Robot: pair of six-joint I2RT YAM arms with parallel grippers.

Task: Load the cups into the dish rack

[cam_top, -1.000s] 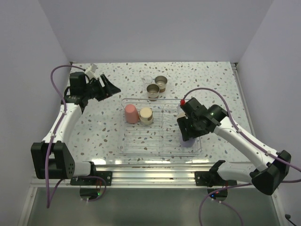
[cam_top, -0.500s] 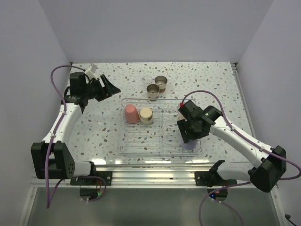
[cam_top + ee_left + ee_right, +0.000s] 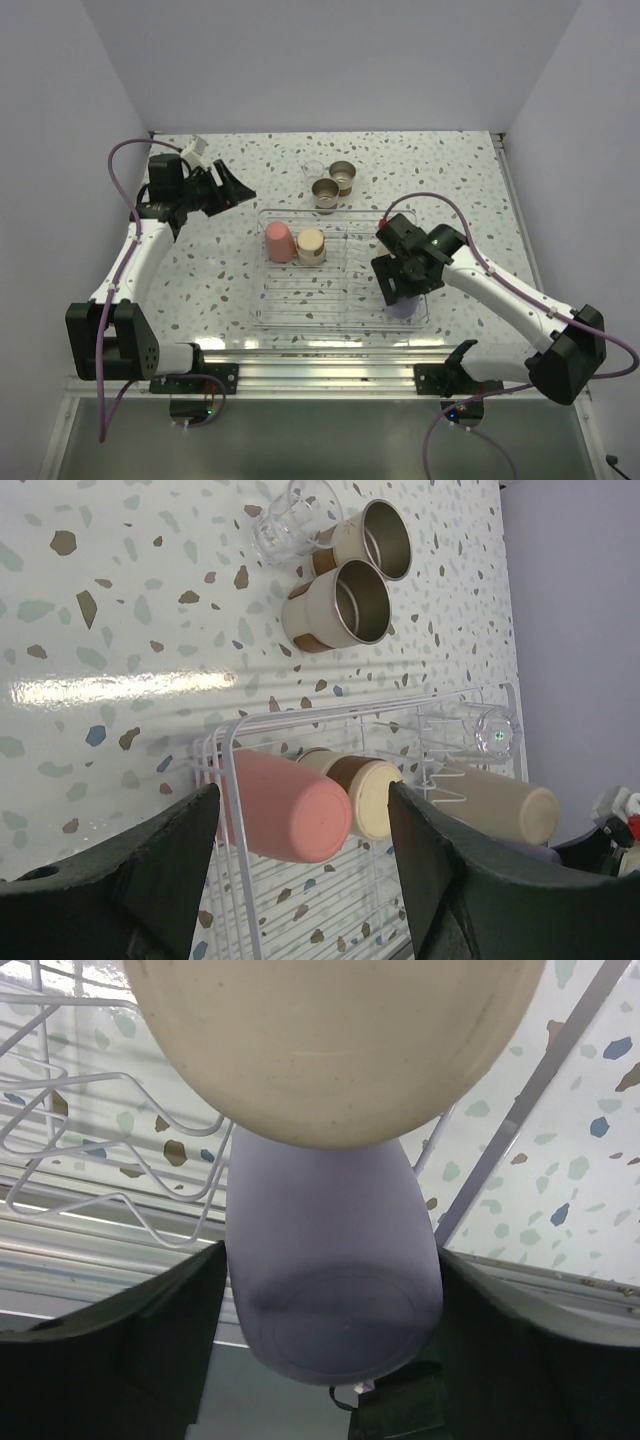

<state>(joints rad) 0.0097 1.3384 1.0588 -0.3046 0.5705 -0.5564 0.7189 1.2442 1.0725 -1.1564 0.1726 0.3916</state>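
The clear dish rack point(image 3: 300, 312) sits mid-table. A coral-pink cup point(image 3: 279, 241) and a tan-based steel cup point(image 3: 311, 245) stand upside down in its back left. My right gripper point(image 3: 399, 290) is over the rack's front right corner, opening around the upside-down lavender cup point(image 3: 330, 1270), with a finger point(image 3: 150, 1340) on each side. The tall beige cup point(image 3: 330, 1040) stands just behind it in the rack. A clear cup point(image 3: 495, 730) is in the rack's far right. My left gripper point(image 3: 236, 187) is open and empty, held above the table left of the rack.
Two steel cups point(image 3: 326, 195) point(image 3: 343, 177) and a clear cup point(image 3: 312, 172) stand upright on the table just behind the rack. They also show in the left wrist view, steel point(image 3: 335, 605) and clear point(image 3: 290, 520). Walls enclose the table on three sides.
My right wrist has shifted slightly left and lower over the rack's front right corner with the lavender cup. The left arm has not moved.
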